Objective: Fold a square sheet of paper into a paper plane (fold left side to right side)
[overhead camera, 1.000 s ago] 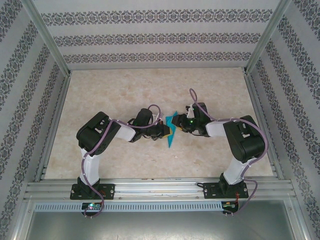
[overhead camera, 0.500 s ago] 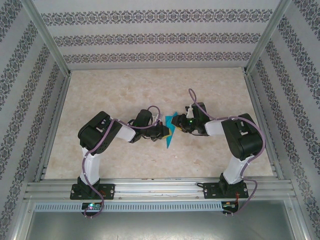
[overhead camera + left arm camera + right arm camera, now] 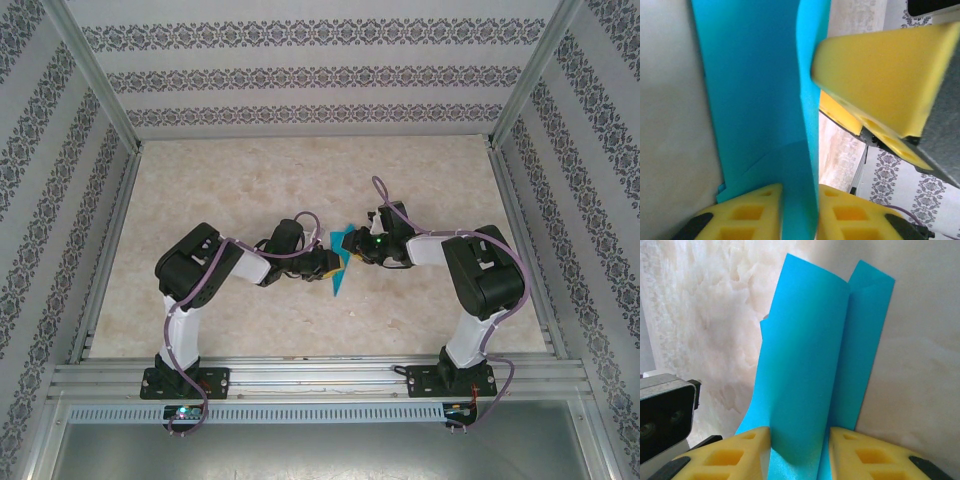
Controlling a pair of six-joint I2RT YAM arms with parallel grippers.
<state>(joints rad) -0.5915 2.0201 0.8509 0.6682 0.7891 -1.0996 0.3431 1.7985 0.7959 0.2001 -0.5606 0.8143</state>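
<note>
Left gripper [image 3: 326, 264] and right gripper [image 3: 356, 250] each stand open at the half-folded turquoise sheet [image 3: 339, 280] on opposite sides, its long axis running near-to-far between them.

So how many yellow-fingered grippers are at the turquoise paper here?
2. The left gripper stands open at the folded turquoise-blue paper sheet on its left side. The right gripper stands open at the right side.

No readable text, labels, brands, numbers or signs. The square sheet of paper [image 3: 807, 365] is plain turquoise with no print. The table [image 3: 200, 190] carries only marbled mottling. The walls [image 3: 300, 80] carry bands of repeating ornament, not letters.
</note>
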